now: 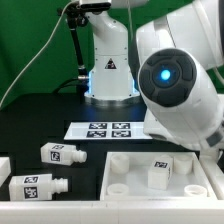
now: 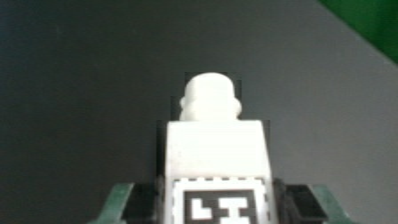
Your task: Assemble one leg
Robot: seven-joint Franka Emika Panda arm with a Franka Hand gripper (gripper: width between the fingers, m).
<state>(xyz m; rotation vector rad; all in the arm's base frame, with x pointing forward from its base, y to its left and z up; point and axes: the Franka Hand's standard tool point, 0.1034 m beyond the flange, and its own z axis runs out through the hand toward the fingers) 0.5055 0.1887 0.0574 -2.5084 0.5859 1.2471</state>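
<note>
In the wrist view a white leg (image 2: 217, 150) with a black-and-white tag sits between my gripper (image 2: 214, 206) fingers. Its narrower stub end points away from the camera, over the dark table. The green fingers (image 2: 121, 200) stand close against its two sides and the gripper looks shut on it. In the exterior view the gripper is hidden behind the arm's big white body (image 1: 175, 85). Two more legs (image 1: 60, 153) (image 1: 38, 185) lie on the table at the exterior view's left. A small tagged block sits on the large white panel (image 1: 125, 178).
The marker board (image 1: 100, 130) lies in the middle of the table in front of the robot base (image 1: 108, 70). The white panel fills the lower part of the exterior view's right. A further white part (image 1: 3, 165) shows at the left edge.
</note>
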